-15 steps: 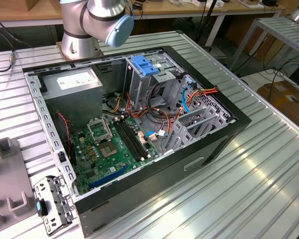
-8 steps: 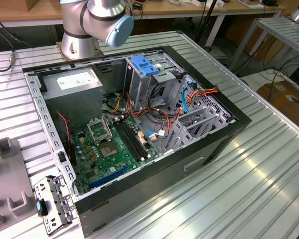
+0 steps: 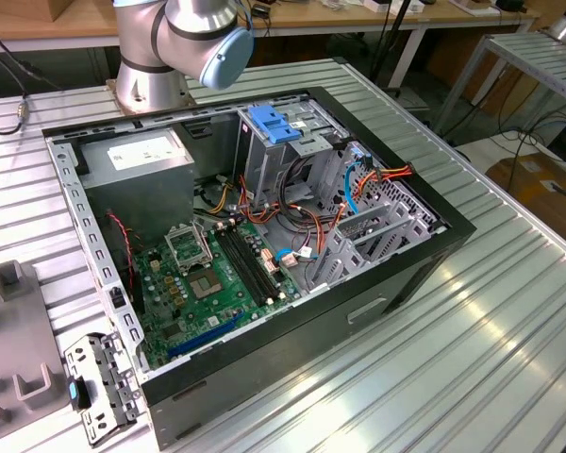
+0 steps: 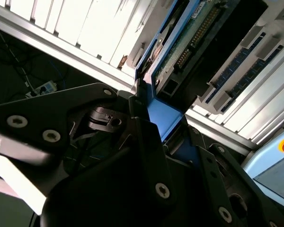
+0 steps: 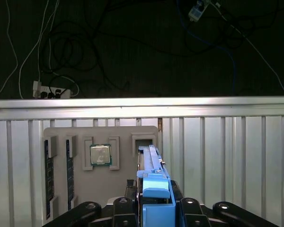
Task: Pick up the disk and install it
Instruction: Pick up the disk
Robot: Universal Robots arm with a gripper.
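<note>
The disk stands on its edge in a slot of the grey holder plate, its bright blue carrier frame facing the camera in the first wrist view. In the second wrist view its green circuit board runs away from the blue frame. My gripper sits over the near end of the disk, one black finger on each side of the blue frame, pressed against it. The open computer case lies on the slatted table in the exterior view, with its metal drive cage standing inside at the back.
A light-blue latch plate tops the drive cage. The holder plate also carries a processor chip and memory sticks. Beyond the table's edge rail lie floor cables and a power strip. The arm's base stands behind the case.
</note>
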